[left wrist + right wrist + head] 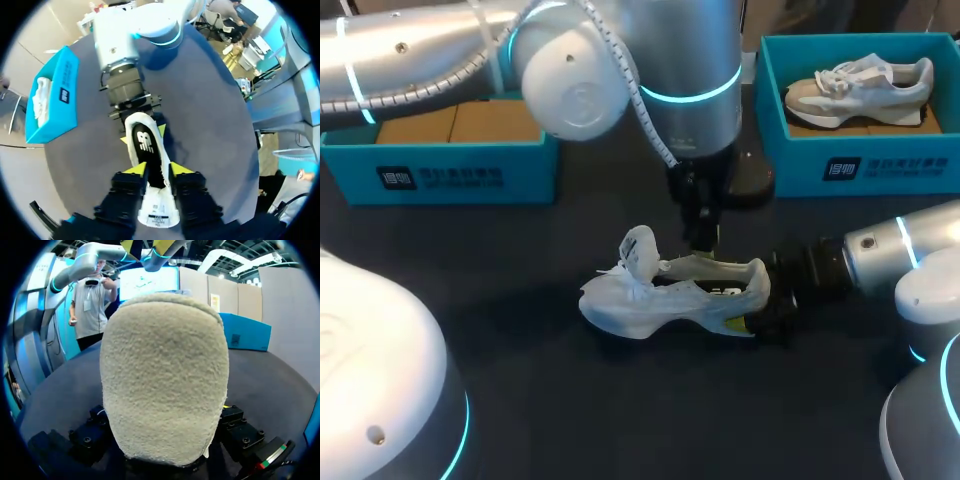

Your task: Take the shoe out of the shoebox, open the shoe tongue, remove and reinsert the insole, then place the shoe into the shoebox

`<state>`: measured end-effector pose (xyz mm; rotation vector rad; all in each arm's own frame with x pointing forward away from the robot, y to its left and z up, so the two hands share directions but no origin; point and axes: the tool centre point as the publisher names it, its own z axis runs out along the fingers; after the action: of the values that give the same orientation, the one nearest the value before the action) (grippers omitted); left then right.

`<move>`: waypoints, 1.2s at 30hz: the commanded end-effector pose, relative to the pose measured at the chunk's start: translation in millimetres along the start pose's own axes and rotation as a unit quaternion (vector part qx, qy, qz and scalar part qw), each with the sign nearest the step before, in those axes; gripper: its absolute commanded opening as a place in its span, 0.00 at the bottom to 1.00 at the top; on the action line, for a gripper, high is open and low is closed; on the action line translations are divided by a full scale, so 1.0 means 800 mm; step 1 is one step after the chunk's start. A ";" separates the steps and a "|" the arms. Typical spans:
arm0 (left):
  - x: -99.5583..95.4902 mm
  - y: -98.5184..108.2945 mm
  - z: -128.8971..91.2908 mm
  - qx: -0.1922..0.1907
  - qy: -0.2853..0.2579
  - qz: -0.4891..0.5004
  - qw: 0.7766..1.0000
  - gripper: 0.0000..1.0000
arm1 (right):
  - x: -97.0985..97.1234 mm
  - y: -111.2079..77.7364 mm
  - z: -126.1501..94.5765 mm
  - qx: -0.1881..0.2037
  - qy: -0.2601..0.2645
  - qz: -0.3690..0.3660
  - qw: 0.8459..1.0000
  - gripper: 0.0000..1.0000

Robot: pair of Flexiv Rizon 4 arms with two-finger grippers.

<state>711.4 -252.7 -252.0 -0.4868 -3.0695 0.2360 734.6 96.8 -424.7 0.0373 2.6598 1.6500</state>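
A white shoe (665,295) lies on its sole mid-table, toe to the left, its tongue (640,250) pulled upright. My left gripper (705,250) points straight down above the shoe's opening. In the left wrist view its yellow tips (157,168) appear on both sides of the black insole (148,145), with the tongue's label side (159,212) between the finger bodies. My right gripper (767,305) is shut on the heel from the right. That heel (165,380) fills the right wrist view.
At the back right stands a teal shoebox (860,165) holding a grey-and-white shoe (860,88). A second teal box (440,175), at the back left, has brown cardboard inside. My left arm's large links hang over the table's back middle.
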 end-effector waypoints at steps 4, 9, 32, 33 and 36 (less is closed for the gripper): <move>-0.006 -0.006 0.024 -0.005 0.016 -0.009 1.000 0.00 | -0.001 -0.004 0.005 0.002 -0.001 0.000 1.000 0.00; -0.006 -0.006 0.024 -0.005 0.016 -0.009 1.000 0.00 | -0.001 -0.004 0.005 0.002 -0.001 0.000 1.000 0.00; -0.009 -0.005 0.042 -0.011 0.011 -0.007 1.000 0.00 | -0.001 -0.004 0.005 0.002 -0.001 0.000 1.000 0.00; -0.010 -0.005 0.046 -0.014 0.009 -0.008 1.000 0.00 | -0.001 -0.004 0.005 0.002 -0.001 0.000 1.000 0.00; -0.012 -0.002 0.057 -0.007 0.016 -0.011 1.000 0.00 | -0.001 -0.004 0.005 0.002 -0.001 0.000 1.000 0.00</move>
<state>715.6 -261.9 -285.9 -0.4569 -3.0621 0.1897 734.6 96.9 -424.7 0.0373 2.6597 1.6501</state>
